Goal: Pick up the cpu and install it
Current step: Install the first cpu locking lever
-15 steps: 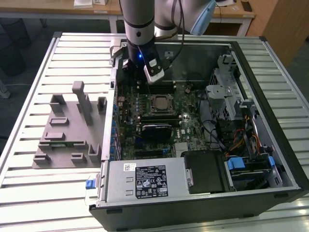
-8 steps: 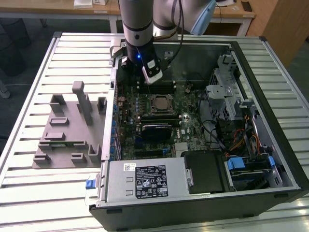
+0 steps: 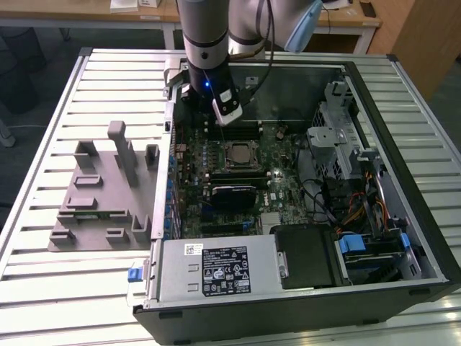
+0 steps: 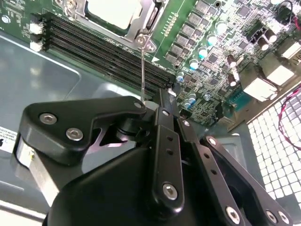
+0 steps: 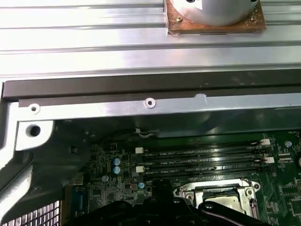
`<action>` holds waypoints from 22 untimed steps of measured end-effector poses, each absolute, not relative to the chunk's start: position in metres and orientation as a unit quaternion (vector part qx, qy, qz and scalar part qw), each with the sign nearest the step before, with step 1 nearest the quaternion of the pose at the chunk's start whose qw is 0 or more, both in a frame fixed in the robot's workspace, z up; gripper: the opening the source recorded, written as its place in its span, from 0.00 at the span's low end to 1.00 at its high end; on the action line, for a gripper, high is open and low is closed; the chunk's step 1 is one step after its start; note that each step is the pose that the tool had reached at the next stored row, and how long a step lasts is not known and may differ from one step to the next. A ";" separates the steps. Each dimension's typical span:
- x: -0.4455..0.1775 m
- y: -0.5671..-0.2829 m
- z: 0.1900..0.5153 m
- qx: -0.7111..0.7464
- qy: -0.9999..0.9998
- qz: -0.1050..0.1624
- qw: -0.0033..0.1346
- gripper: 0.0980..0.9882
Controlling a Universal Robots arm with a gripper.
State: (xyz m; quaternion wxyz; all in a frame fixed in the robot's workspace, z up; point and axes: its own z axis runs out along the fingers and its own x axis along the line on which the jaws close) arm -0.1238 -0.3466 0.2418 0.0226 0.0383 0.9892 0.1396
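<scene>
The cpu lies flat in the socket on the motherboard inside the open case, its silver top framed by the metal load plate. In the second wrist view the cpu shows pale inside that frame. A thin wire socket lever rises from the socket's corner to my gripper, whose black fingers close together on its end. In the exterior view my gripper hangs over the memory slots just behind the socket. The socket frame sits past the memory slots in the first wrist view.
The computer case lies open on a slatted metal table. A grey slotted tray stands at the exterior view's left. Drive cages and cables crowd the case's right side; the power supply fills its near edge.
</scene>
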 end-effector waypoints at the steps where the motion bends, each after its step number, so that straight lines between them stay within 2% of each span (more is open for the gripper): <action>1: -0.123 -0.347 0.242 0.038 0.989 0.140 0.023 0.01; 16: -0.087 -0.347 0.242 0.038 0.989 0.140 0.022 0.01; 22: -0.087 -0.347 0.240 0.047 0.989 0.138 0.037 0.01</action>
